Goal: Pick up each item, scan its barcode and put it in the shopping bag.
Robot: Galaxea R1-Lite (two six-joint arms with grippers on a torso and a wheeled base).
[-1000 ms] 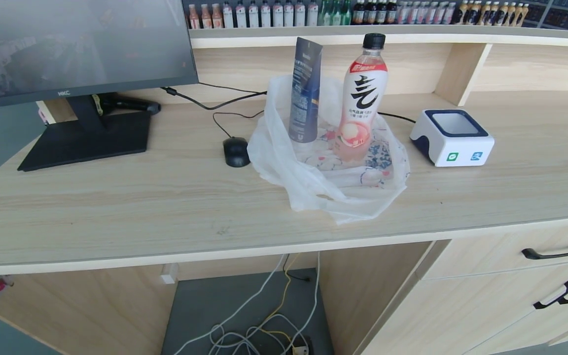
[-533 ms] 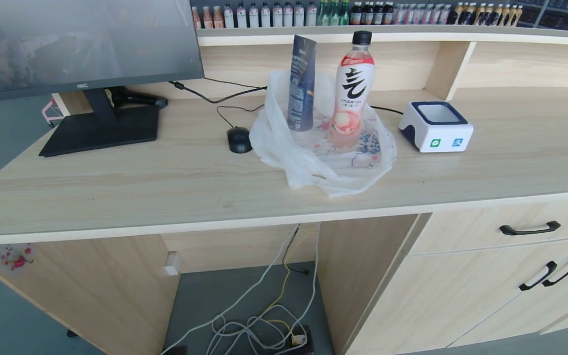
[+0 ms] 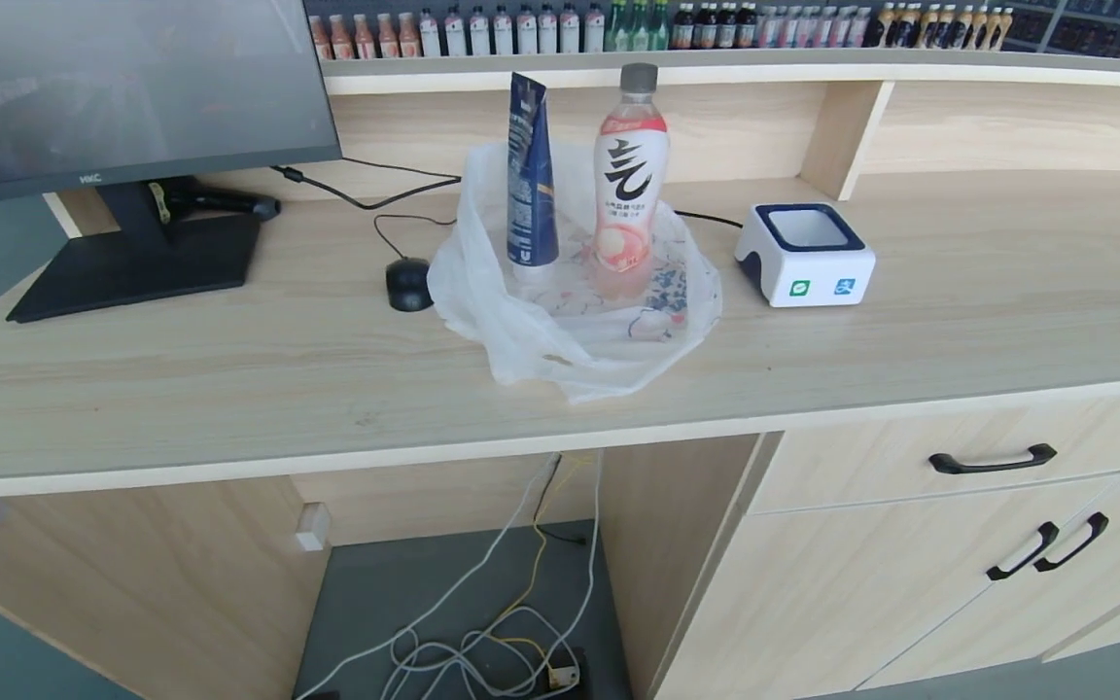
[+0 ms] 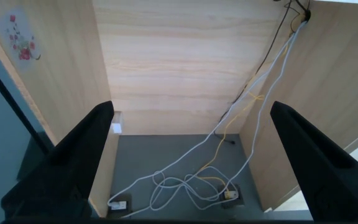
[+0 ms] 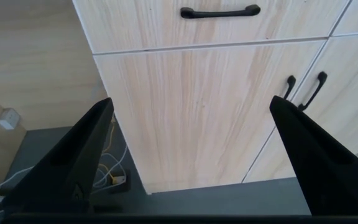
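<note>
Now the bottle (image 3: 629, 194) and tube (image 3: 531, 185) are seen upright in the shopping bag (image 3: 521, 340) on the tabletop (image 3: 181, 369). The left claw (image 4: 191, 109) and right claw (image 5: 191, 102) are spread open, empty.

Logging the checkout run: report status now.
Left gripper open, empty, facing under-counter cables. Right gripper open, empty, facing cabinet. Tube and bottle upright in bag, scanner beside. Mouse on bag's other side.

Only a head-camera and gripper shift.
</note>
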